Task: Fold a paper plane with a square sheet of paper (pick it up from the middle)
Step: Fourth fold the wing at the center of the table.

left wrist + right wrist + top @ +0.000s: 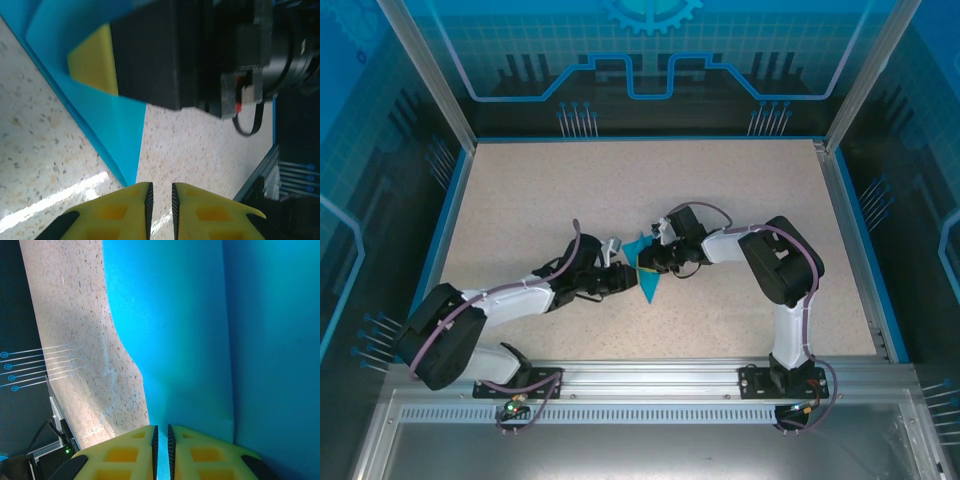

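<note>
Table [520,200]: speckled beige, bore everything. Teal sheet of paper [645,275], creased into pointed shape, sat mid-table between my two grippers. My right gripper [161,429] pinched its edge. My left gripper [160,187]: fingers nearly together, nothing between, just beside paper's tip.

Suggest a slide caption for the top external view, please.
Over the table, the right gripper pinches a creased blue paper, the left gripper nearly shut beside it.
</note>
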